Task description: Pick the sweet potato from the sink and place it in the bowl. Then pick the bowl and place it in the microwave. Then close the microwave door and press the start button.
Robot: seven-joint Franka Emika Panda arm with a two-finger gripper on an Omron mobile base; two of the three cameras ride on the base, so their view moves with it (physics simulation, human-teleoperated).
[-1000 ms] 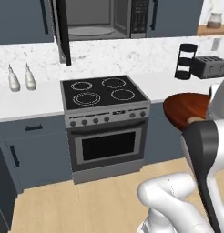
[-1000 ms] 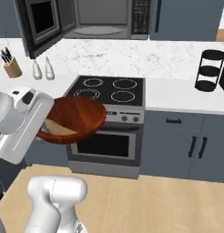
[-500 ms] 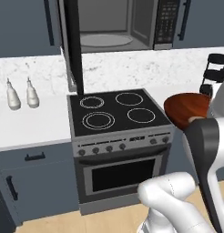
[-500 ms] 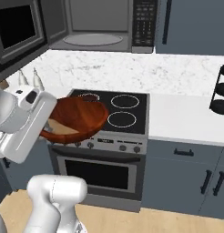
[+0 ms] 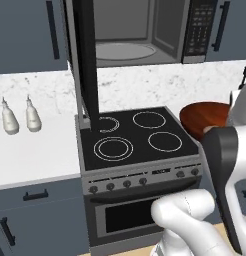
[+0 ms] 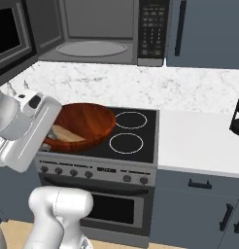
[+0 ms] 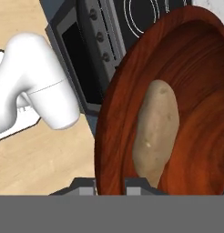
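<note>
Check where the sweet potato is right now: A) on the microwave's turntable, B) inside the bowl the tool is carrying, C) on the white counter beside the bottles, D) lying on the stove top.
B: the hand view shows the sweet potato lying in the bowl, whose rim sits between the tool's fingertips, and the right base view shows the bowl held up over the stove in front of the open microwave.

The white arm is hiding part of the bowl (image 5: 205,118) in the left base view, and its rim (image 7: 104,136) is covering the pincer's (image 7: 110,185) fingertips; the microwave door (image 6: 9,39) is running off-frame.
</note>
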